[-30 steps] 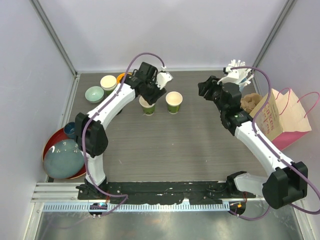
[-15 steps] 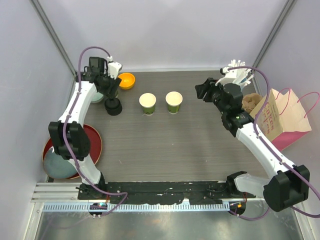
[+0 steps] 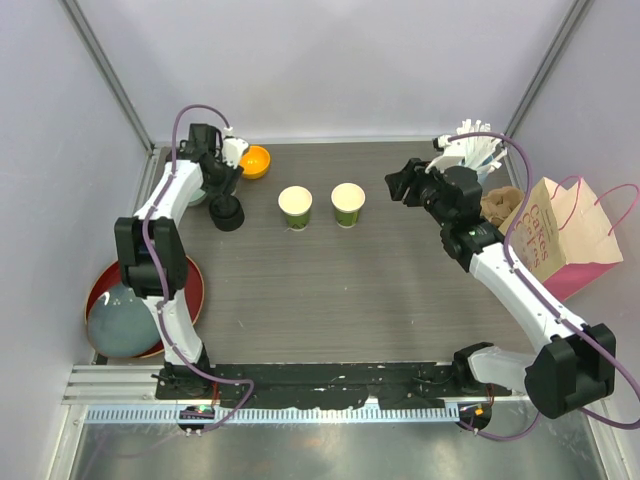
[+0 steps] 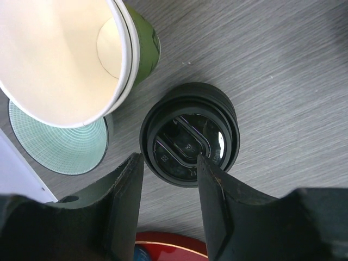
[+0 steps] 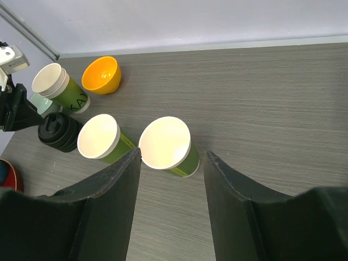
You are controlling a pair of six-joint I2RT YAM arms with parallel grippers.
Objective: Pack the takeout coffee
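Coffee cups (image 3: 295, 207), two, dark green: upright, lidless, side by side near the middle of the far edge of the table (image 3: 330, 290). Black lids (image 4: 189, 133): stacked toward the far-left corner. Left gripper (image 4: 169, 159): jaws partly apart over the lids, gripping nothing. Right gripper (image 5: 173, 154): jaws apart to the right of the cups, empty.

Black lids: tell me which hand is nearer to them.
Left. The left hand hangs directly above the black lids; the right hand is far across the table, beyond the two middle cups.
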